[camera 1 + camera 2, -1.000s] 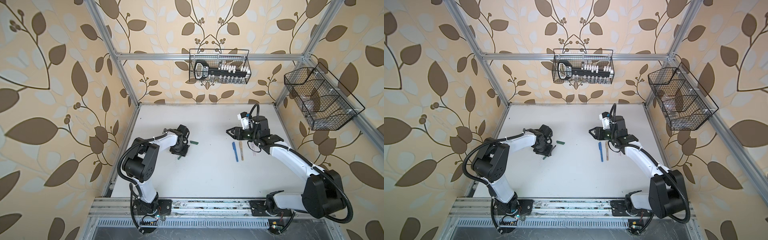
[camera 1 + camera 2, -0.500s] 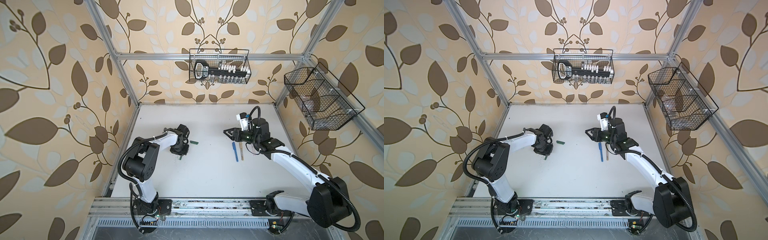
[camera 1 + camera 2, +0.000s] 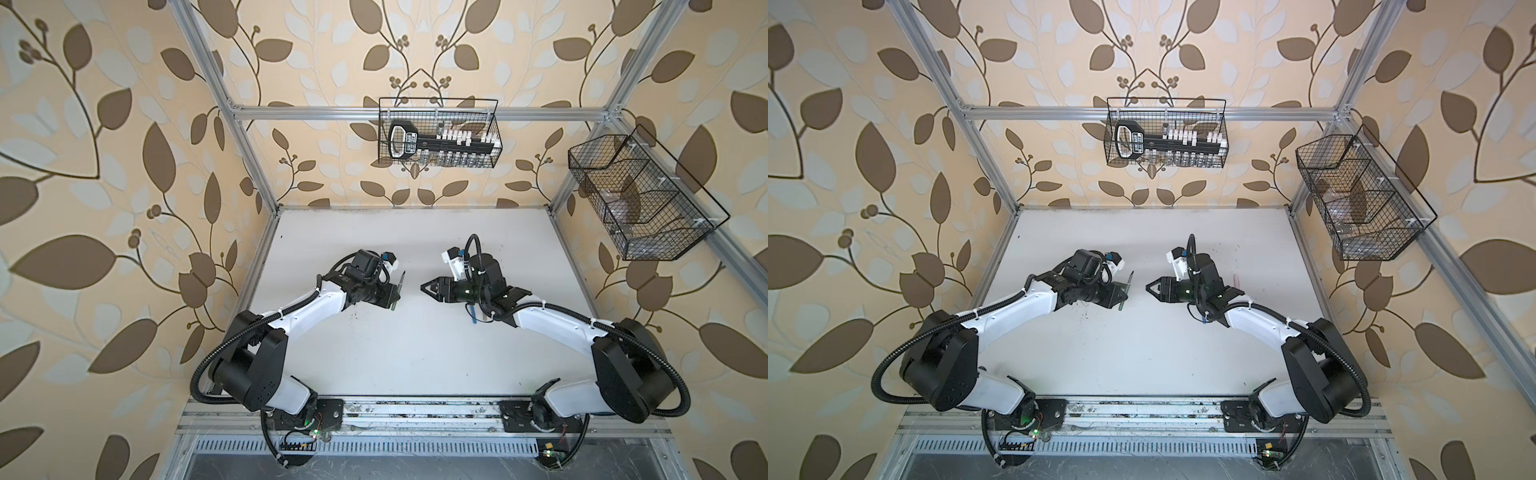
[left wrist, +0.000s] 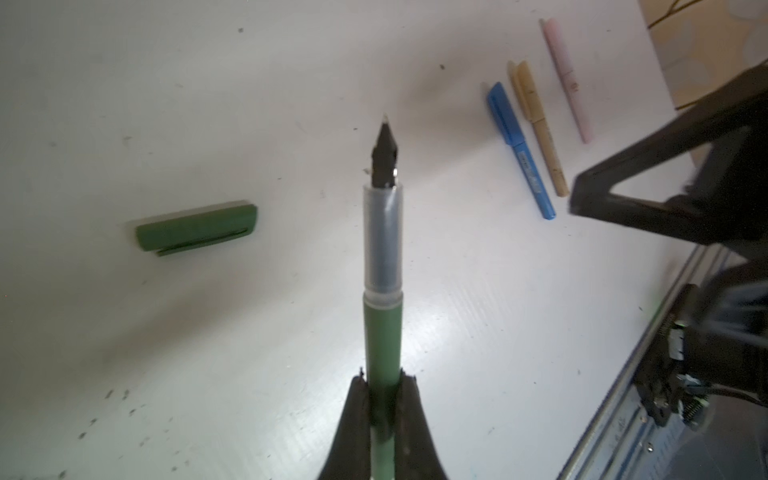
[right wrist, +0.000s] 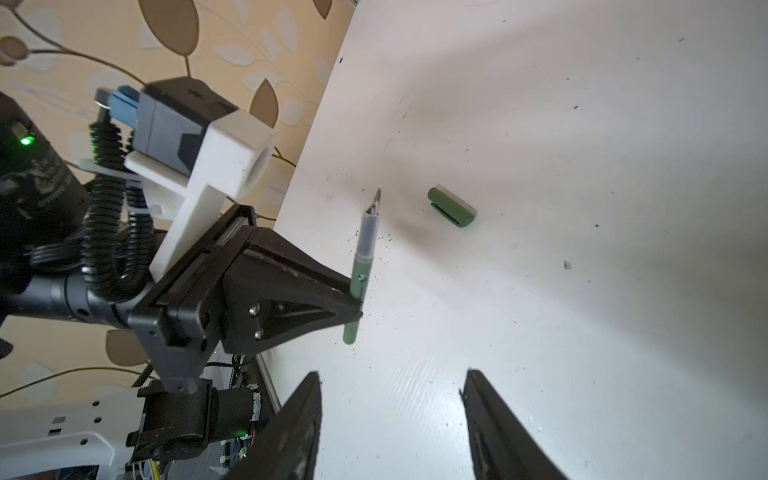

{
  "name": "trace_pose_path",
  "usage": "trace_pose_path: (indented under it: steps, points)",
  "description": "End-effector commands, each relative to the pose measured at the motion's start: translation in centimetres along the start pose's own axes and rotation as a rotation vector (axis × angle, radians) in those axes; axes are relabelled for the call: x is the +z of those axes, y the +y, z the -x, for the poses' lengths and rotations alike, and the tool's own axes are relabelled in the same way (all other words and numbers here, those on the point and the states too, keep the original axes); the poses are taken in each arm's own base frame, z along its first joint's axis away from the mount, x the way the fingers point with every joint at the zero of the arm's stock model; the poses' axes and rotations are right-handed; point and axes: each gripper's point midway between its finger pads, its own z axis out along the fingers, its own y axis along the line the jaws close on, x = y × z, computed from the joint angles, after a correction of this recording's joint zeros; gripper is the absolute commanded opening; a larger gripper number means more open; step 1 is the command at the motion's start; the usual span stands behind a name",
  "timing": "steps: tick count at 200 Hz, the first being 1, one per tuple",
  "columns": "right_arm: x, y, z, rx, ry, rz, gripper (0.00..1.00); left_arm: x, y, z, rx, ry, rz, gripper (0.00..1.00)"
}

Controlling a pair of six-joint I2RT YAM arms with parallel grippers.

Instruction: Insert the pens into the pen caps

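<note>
The left tool [image 4: 384, 380] had just pinched the green pen [image 4: 383, 332] and raised it off the bench [image 4: 478, 332], while the empty right tool [image 5: 390, 374] spread wider, likely to take the pen from the left one.

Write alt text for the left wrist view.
The left gripper pinches an uncapped green pen by its barrel, dark nib pointing away over the white table. Its green cap lies flat to one side; farther off, a blue pen, a tan pen and a pink pen lie side by side, apparently capped.
</note>
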Motion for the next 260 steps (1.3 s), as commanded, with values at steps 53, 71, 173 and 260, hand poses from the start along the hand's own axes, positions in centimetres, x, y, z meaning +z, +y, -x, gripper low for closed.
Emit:
trace_pose_path:
  steps: [53,71,173,260]
  points:
    - [2.3,1.6,0.2,0.003,0.002,0.072,0.55,0.5,-4.5,0.3,0.088,-0.042,-0.155,0.0]
    - [2.6,1.6,0.1,0.009,0.003,0.079,0.52,-0.5,-5.2,0.8,0.107,-0.069,-0.164,0.0]
    - [1.2,2.8,1.2,0.017,-0.064,0.148,0.0,-0.9,-6.3,1.2,0.084,-0.115,-0.219,0.45]
    - [1.3,3.1,1.3,0.017,-0.075,0.169,0.0,-1.1,-6.7,1.0,0.071,-0.101,-0.25,0.14]
